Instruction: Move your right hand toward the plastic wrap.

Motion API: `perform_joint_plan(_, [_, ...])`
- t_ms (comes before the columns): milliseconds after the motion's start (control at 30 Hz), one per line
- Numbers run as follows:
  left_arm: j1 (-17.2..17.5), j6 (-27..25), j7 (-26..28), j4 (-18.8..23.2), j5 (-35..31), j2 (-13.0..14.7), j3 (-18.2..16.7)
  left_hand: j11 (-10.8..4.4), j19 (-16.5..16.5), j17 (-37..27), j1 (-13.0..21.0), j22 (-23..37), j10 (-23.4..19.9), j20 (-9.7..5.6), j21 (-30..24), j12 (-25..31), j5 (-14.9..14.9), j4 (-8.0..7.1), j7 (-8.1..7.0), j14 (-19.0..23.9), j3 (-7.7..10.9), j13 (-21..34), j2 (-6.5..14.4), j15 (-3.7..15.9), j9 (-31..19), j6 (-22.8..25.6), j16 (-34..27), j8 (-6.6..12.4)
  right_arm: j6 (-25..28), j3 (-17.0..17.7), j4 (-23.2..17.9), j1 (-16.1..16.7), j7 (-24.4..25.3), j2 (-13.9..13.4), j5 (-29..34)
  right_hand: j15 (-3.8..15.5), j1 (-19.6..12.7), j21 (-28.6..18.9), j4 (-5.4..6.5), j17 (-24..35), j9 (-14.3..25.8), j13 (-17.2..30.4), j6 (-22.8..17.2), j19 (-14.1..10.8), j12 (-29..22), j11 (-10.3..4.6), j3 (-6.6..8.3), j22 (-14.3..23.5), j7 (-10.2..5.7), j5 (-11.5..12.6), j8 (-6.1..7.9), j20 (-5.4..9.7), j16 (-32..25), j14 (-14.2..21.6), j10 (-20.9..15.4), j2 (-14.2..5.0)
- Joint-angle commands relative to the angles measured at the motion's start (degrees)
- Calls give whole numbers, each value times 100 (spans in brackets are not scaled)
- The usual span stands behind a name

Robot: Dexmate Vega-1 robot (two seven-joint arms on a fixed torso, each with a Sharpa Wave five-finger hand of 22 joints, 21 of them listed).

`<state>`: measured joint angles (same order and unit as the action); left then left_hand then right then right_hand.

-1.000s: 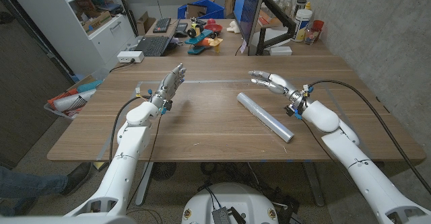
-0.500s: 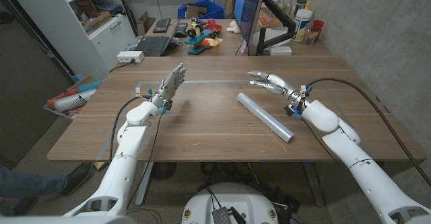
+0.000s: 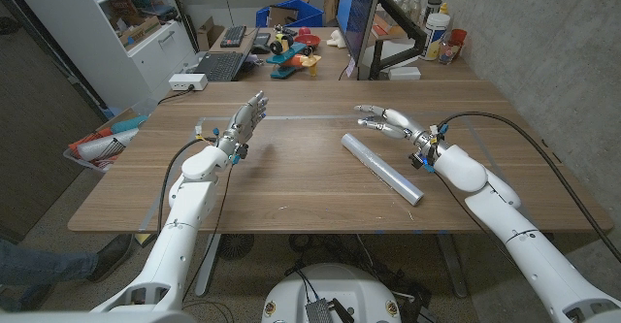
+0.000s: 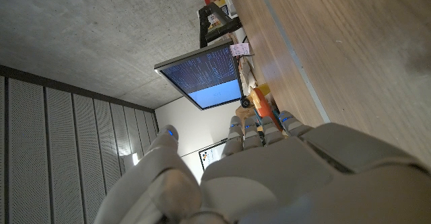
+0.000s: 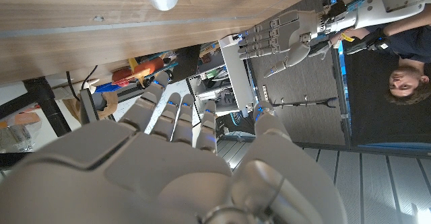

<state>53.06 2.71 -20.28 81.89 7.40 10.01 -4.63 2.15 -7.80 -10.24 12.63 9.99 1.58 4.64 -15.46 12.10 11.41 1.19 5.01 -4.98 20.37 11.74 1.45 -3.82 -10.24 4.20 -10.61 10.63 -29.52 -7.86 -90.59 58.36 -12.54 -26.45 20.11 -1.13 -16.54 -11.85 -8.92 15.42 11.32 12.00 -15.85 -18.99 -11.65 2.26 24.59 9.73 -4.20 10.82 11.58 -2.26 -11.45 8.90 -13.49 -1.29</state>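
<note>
The right hand [image 3: 386, 120], fingers apart and holding nothing, hovers right of frame centre just above the upper-left end of the wrap [image 3: 380, 167], a roll lying diagonally toward the lower right on the bench [image 3: 291, 182], well apart from the left hand [image 3: 246, 121].

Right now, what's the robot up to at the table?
Nothing is held. The right hand hovers open, fingers apart, just beyond the far end of the silvery cylindrical plastic wrap roll, which lies diagonally on the wooden table, untouched. The left hand is raised, open, fingers extended, well away from the roll.
</note>
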Motion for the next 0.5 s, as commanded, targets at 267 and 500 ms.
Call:
perform_joint_plan(267, [26, -99, -30, 103, 39, 2, -6, -24, -22, -25, -2, 23, 0, 27, 24, 37, -18, 43, -16, -32, 0, 0, 53, 15, -11, 5, -29, 21, 31, -30, -169, 108, 298, -101, 503, -5, 1, 15, 38, -1, 14, -7, 20, 11, 19, -61, 29, 12, -50, 47, -32, -46, -6, -14, 36, 82])
perform_joint_plan(500, [29, -98, -34, 123, 38, 0, -4, -39, -17, -26, -7, 24, 0, 45, 39, 37, -19, 48, -19, -28, -3, -1, 56, 15, -11, 5, -30, 21, 65, -54, -211, 126, 388, -137, 674, -10, -12, 23, 31, -17, 13, -8, 30, 12, 21, -55, 35, 12, -97, 55, -33, -54, -4, -21, 47, 90])
